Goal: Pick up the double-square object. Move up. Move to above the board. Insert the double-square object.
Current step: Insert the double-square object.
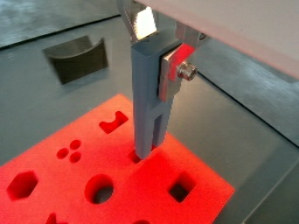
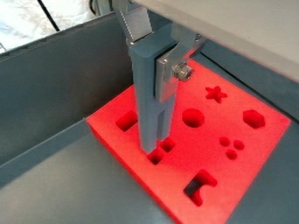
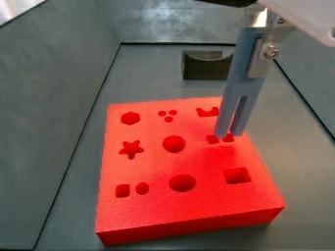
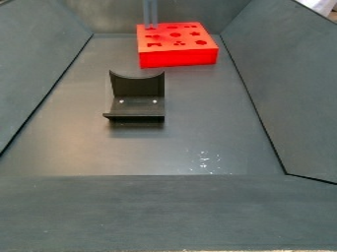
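My gripper (image 1: 159, 51) is shut on the top of the double-square object (image 1: 151, 105), a long blue-grey bar held upright; this also shows in a wrist view (image 2: 155, 52) and a side view (image 3: 260, 41). The bar (image 3: 237, 93) stands over the bright red-orange board (image 3: 157, 211). Its forked lower end (image 2: 151, 150) meets the board's (image 2: 263, 144) top face at the two small square recesses (image 3: 221, 140) near the right edge. I cannot tell how deep it sits. In a side view the board (image 4: 176, 57) lies at the far end of the bin.
The dark fixture (image 3: 206, 65) stands behind the board and also shows in a wrist view (image 1: 77, 59) and a side view (image 4: 136, 96). Grey sloped bin walls (image 3: 53, 88) ring the floor. Other recesses, a star (image 3: 131, 149), circle (image 3: 174, 144) and square (image 3: 237, 176), lie nearby.
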